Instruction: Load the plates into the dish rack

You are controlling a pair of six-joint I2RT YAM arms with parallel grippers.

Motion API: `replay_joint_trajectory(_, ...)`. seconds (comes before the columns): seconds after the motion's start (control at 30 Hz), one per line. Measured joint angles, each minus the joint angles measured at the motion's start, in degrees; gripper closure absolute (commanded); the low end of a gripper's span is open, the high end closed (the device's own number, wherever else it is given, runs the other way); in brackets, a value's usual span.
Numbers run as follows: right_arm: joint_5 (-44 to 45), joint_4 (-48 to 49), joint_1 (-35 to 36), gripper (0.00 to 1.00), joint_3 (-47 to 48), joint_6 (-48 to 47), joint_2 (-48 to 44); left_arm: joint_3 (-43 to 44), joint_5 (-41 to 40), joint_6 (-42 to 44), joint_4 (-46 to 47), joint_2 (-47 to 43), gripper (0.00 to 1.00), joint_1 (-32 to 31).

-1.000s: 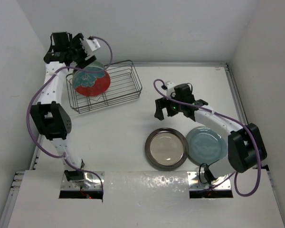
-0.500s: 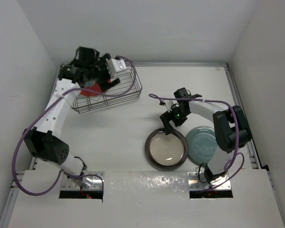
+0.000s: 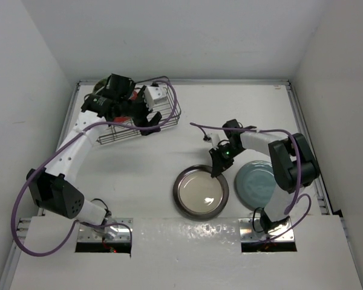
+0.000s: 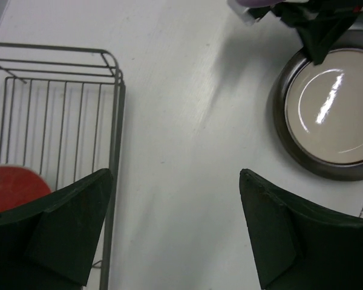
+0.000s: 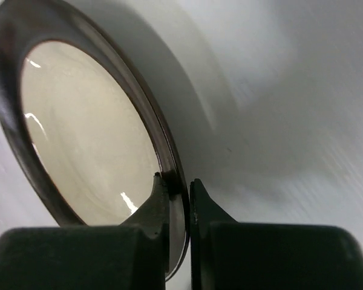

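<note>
The dish rack [image 3: 173, 116] stands at the back left, a dark wire basket. My left gripper [image 3: 146, 113] hangs open over its right end with nothing between the fingers. In the left wrist view, the red plate [image 4: 12, 188] stands inside the rack [image 4: 116, 121] to the left of the left gripper [image 4: 174, 175]. My right gripper [image 3: 219, 167] is shut on the dark brown rim of the cream plate [image 3: 199, 192], at its far right edge. In the right wrist view the right gripper [image 5: 178, 185] pinches that rim, and the cream plate [image 5: 91, 133] is tilted up. The blue-teal plate [image 3: 259, 183] lies flat beside it.
White walls close in the table on the left, back and right. The right arm's purple cable [image 3: 248, 128] arcs above the blue-teal plate. The cream plate [image 4: 330, 115] and the right gripper [image 4: 314, 33] show at the right of the left wrist view.
The right gripper came down onto the cream plate's rim and shut on it, and the plate slid left. The left arm set the red plate in the rack and swung right, empty.
</note>
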Motion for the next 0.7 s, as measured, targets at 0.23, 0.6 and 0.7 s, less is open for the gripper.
replay_joint_trajectory(0.23, -2.67, 8.66, 1.97, 1.00, -5.49, 6.12, -7.23, -8.00, 7.23, -1.18, 3.63, -1.14, 0.00, -0.02)
replay_joint_trajectory(0.6, 1.79, 25.94, 12.09, 1.00, -6.25, 12.81, -18.14, -23.41, 13.22, -2.16, 16.52, -0.96, 0.00, -5.95)
replay_joint_trajectory(0.7, 2.97, 27.93, 12.83, 1.00, -6.25, 14.23, -19.15, -25.38, 14.64, -3.67, 21.03, -0.90, 0.00, -7.43)
